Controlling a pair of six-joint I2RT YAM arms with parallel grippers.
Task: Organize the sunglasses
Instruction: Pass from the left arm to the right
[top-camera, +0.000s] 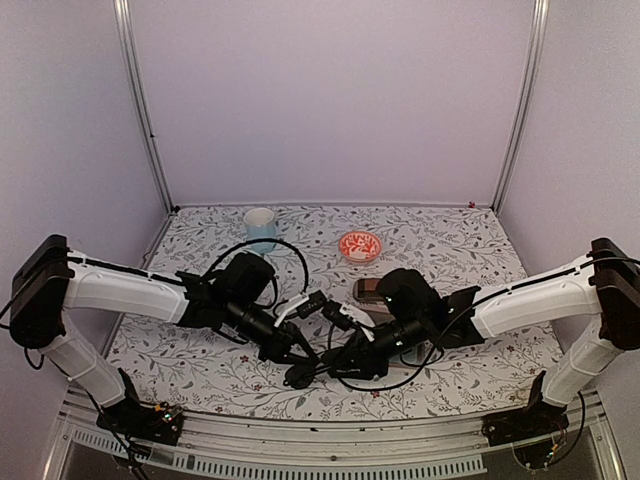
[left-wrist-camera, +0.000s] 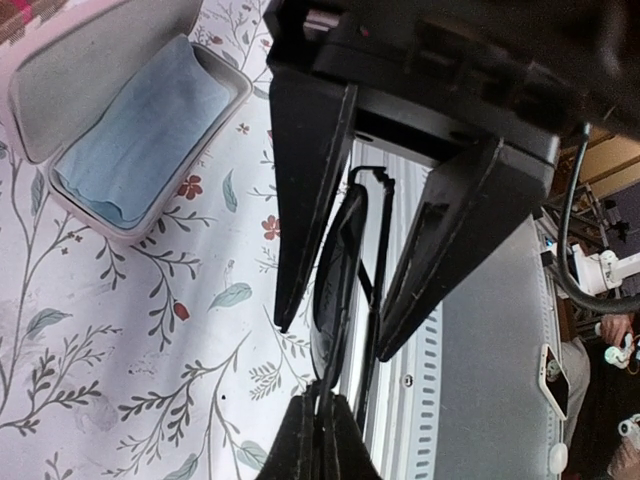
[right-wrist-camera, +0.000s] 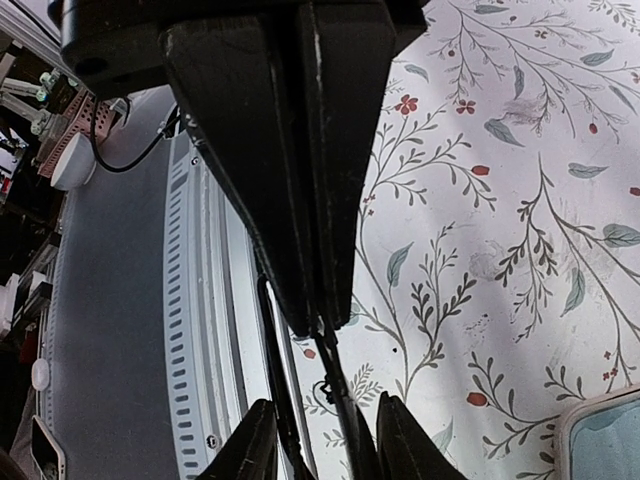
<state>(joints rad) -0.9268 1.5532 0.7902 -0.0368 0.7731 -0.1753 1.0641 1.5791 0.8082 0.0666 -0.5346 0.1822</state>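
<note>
Black sunglasses with dark lenses and thin black arms (left-wrist-camera: 335, 275) are held up close to the near edge of the flowery tabletop (left-wrist-camera: 120, 360), right between the two robot arms. The left pincer (left-wrist-camera: 318, 425) is shut tight on one end of the black sunglasses. The right pincer (right-wrist-camera: 325, 440) is about half wide. Its two fingers stand on both sides of the glasses, with the thin arms in the gap, and I see no finger touching them.

I think the job right now is for the right pincer to catch a thin arm so the glasses can be folded flat. To do it well, it should pinch softly and near the hinge, because the arms look bendy and could slip or snap. The left pincer should hold on firmly and not twist, so the glasses do not drop.

An open pale pink oblong case (left-wrist-camera: 85, 70) lies near on the tabletop, with a soft blue cloth (left-wrist-camera: 140, 130) inside. It looks like a good home for the glasses once they are folded
</note>
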